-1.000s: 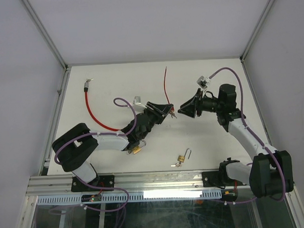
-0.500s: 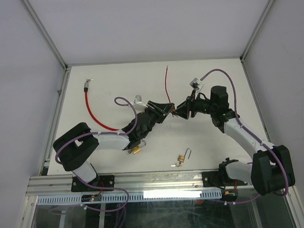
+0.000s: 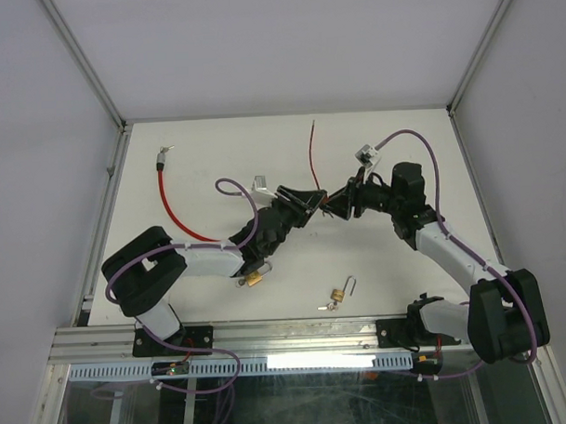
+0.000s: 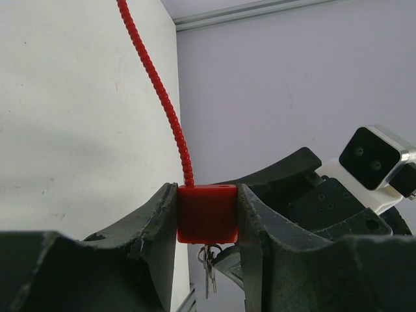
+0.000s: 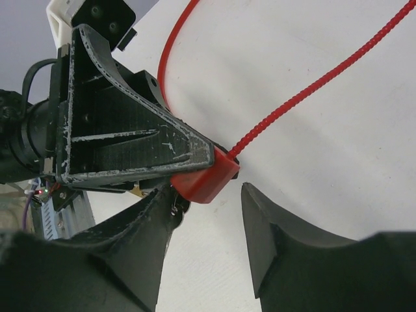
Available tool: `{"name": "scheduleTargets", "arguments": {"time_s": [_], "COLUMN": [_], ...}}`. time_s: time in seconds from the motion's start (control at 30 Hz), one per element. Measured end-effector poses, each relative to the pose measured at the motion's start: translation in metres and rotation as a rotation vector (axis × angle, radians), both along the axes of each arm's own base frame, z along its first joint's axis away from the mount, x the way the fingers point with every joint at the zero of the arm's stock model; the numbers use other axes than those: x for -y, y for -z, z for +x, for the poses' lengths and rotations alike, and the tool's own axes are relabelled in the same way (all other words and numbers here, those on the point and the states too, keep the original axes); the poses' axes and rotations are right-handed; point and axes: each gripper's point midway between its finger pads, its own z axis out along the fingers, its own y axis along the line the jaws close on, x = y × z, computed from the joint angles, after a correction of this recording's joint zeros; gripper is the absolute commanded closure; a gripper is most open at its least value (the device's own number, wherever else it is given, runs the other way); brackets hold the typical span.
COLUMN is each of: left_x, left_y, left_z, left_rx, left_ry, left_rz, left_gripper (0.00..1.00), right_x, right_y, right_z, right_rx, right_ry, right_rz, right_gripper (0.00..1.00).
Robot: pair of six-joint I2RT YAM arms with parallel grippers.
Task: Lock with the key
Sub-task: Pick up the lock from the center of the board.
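So my right jaws have swung in, now spread open just beside the red plastic cable-lock block [image 4: 207, 211] my left jaws clench; dangling silver keys [image 4: 208, 270] next, probably.

White bench [image 3: 198, 178]: a red cable [image 3: 167, 205] curls at ten o'clock, a brass padlock [image 3: 339, 293] sits near six o'clock.

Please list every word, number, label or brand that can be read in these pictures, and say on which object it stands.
No text can be read in any view.
The red lock body: plain face, no marking visible.
The brass padlock: too small to read.
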Motion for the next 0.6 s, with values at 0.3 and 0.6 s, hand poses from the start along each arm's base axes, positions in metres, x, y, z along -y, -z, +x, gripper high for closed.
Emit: {"name": "scheduleTargets", "arguments": {"time_s": [0.3, 0.6], "left_x": [0.0044, 0.0066], "left_y": [0.0020, 0.0041], "left_z": [0.0028, 0.0086], "left_rx": [-0.008, -0.015], "left_ry": [0.000, -0.018], "left_rz": [0.009, 0.022], "left_gripper": [0.98, 0.86], "right_x": [-0.0016, -0.0008], "right_y": [-0.0011, 0.0027], "right_z": [0.0012, 0.0067], "right_rx": [-0.039, -0.044], "right_ry": [0.028, 0.075], "right_rz": [0.019, 0.002], "right_gripper": [0.55, 0.78]}}
